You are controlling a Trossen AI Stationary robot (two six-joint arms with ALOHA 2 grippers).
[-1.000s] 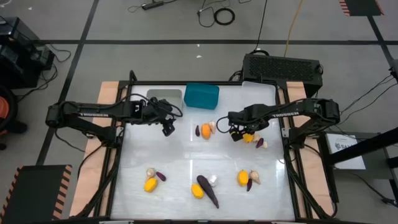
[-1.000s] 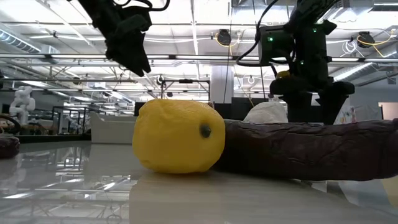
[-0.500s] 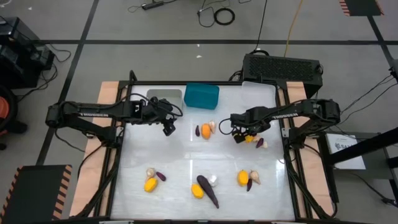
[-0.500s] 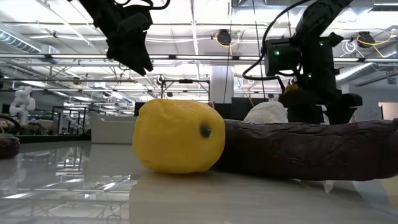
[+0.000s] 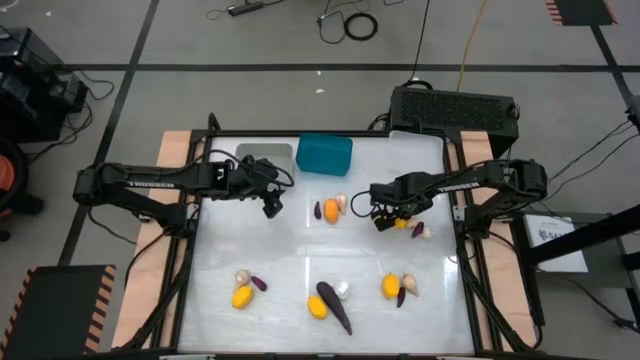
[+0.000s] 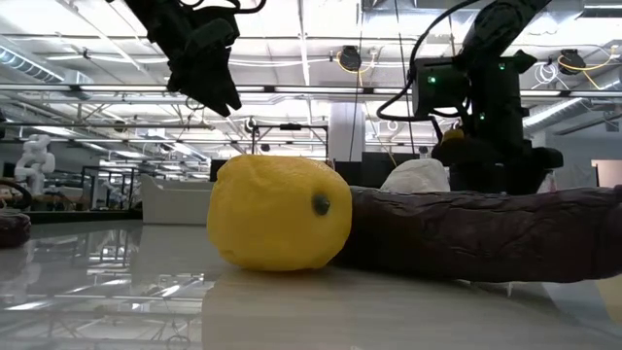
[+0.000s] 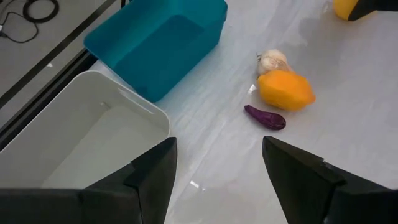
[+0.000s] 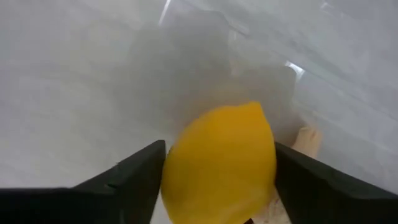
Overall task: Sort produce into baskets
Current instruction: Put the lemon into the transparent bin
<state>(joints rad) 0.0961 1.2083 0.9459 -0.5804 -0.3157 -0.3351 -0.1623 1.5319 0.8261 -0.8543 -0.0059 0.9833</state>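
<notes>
My right gripper (image 5: 388, 219) is low over the table's right middle, shut on a yellow fruit (image 8: 221, 165). A small purple piece (image 5: 417, 228) and a pale bulb (image 5: 425, 233) lie just beside it. My left gripper (image 5: 270, 208) hangs open and empty above the table, near the light grey basket (image 5: 265, 157) and the teal basket (image 5: 324, 154). The clear basket (image 5: 415, 148) stands at the far right. An orange fruit (image 7: 285, 89), a bulb (image 7: 273, 61) and a small purple piece (image 7: 265, 117) lie at mid-table. More produce lies along the near edge. My right gripper pinches the yellow fruit's two opposite sides (image 8: 177, 168) between its two fingers (image 8: 134, 177), coming from above and pointing down. The fruit sits close over the table top. I cannot tell whether it rests on the table or hangs just clear.
Near the front edge lie a yellow fruit (image 6: 280, 212) against a long dark purple vegetable (image 6: 486, 233), with a bulb (image 6: 418, 175) behind. Two more small groups (image 5: 245, 292) (image 5: 397, 287) flank them. A black box with cables (image 5: 455, 108) stands behind the table.
My right gripper has gone down a little and slightly toward the table's right edge, and its fingers have closed on the yellow fruit.
</notes>
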